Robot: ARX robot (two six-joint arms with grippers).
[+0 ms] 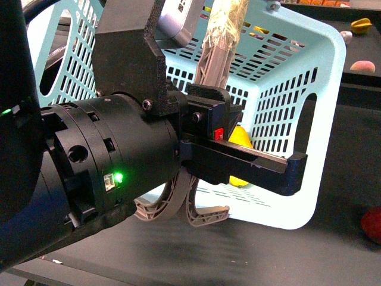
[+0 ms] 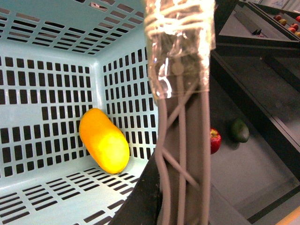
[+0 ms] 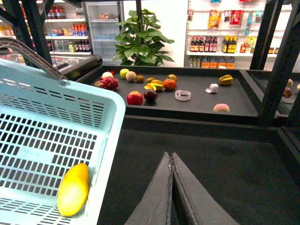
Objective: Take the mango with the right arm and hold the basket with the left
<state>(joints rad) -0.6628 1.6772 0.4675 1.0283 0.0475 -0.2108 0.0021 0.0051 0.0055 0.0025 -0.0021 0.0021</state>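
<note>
The light turquoise basket (image 1: 297,89) hangs tilted above the dark table. My left gripper (image 1: 181,205) is shut on its taped grey-brown handle (image 1: 223,42), which runs up the middle of the left wrist view (image 2: 183,117). The yellow mango (image 1: 240,138) lies inside the basket against a slotted wall, and it also shows in the left wrist view (image 2: 104,140) and the right wrist view (image 3: 73,189). My right gripper (image 3: 172,158) is shut and empty, over the dark table just outside the basket's rim (image 3: 115,122). It does not show in the front view.
A red apple (image 2: 214,140) and a dark green fruit (image 2: 240,130) lie on the table beyond the basket. A raised shelf (image 3: 197,101) behind holds several fruits, among them a yellow star-shaped fruit (image 1: 361,25). Black frame posts (image 3: 281,61) stand at the shelf's right.
</note>
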